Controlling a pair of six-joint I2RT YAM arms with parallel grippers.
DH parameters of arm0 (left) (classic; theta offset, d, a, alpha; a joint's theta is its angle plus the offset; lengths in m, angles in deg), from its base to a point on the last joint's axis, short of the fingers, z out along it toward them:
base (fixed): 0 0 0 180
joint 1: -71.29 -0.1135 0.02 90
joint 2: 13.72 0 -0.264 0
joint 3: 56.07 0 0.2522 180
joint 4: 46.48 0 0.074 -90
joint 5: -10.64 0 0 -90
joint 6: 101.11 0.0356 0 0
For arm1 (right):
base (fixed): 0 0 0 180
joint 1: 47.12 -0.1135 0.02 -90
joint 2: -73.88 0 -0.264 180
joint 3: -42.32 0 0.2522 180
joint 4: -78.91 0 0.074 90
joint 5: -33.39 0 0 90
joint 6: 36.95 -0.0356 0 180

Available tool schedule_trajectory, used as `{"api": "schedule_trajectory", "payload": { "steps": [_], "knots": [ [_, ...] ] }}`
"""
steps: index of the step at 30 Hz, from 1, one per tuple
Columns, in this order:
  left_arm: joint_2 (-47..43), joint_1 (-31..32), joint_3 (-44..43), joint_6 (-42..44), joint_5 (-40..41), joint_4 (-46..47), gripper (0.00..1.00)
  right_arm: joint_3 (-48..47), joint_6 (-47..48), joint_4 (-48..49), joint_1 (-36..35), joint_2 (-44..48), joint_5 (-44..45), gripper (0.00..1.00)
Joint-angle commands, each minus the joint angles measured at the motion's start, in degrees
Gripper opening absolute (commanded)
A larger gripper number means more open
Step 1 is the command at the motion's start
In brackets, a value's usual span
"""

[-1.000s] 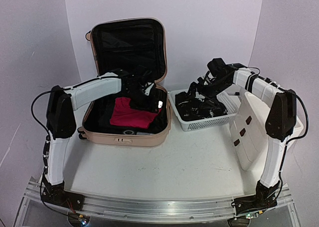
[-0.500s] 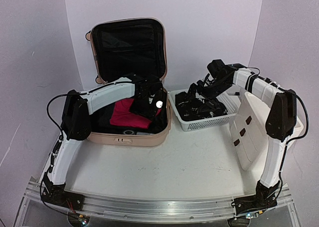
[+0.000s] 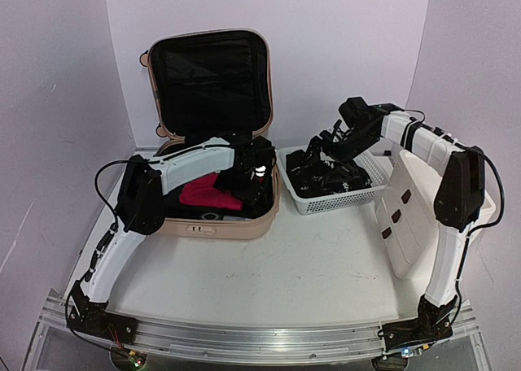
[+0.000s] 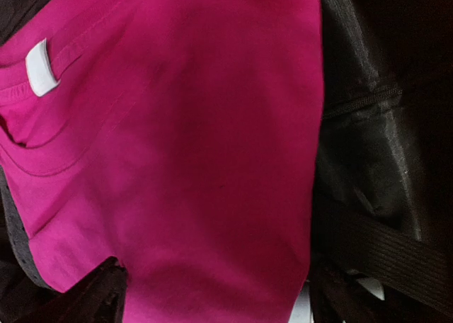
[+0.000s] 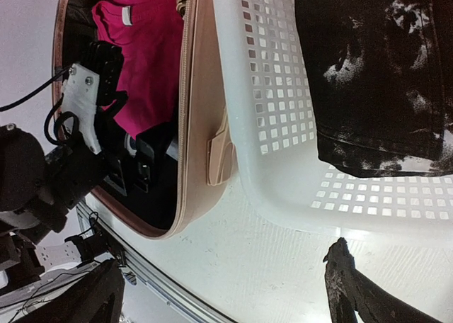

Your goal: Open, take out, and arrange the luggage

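Desk carries a white drawer cabinet lying at its right edge. Left of it and a little further back sits the pink luggage, open. A magenta garment lies inside, and the left claw hangs over it, fingers spread with the cloth showing between them. Just right of the case, a white mesh basket holds a black speckled garment. The right claw hovers above, spread wide. Furthest back, the case's lid stands upright.

Smooth white links, black joints, loose black cables
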Motion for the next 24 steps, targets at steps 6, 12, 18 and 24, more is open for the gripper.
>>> {"api": "schedule_trajectory", "payload": {
  "steps": [6,12,18,24],
  "knots": [
    [2.4,2.7,-3.5,3.9,11.1,-1.7,0.87,-1.0,2.3,0.6,-0.2,3.8,-1.4,0.98],
    [2.7,2.8,-4.5,5.5,14.5,-1.8,0.64,-1.4,2.2,0.6,-0.1,3.4,-1.7,0.98],
    [2.3,2.7,-5.1,5.4,12.5,-1.6,0.39,-3.3,-0.1,0.8,-0.4,2.5,-1.2,0.98],
    [0.4,1.4,-5.8,4.5,7.0,-1.5,0.19,-5.6,-9.2,5.3,-1.1,0.1,0.2,0.98]
  ]
}}
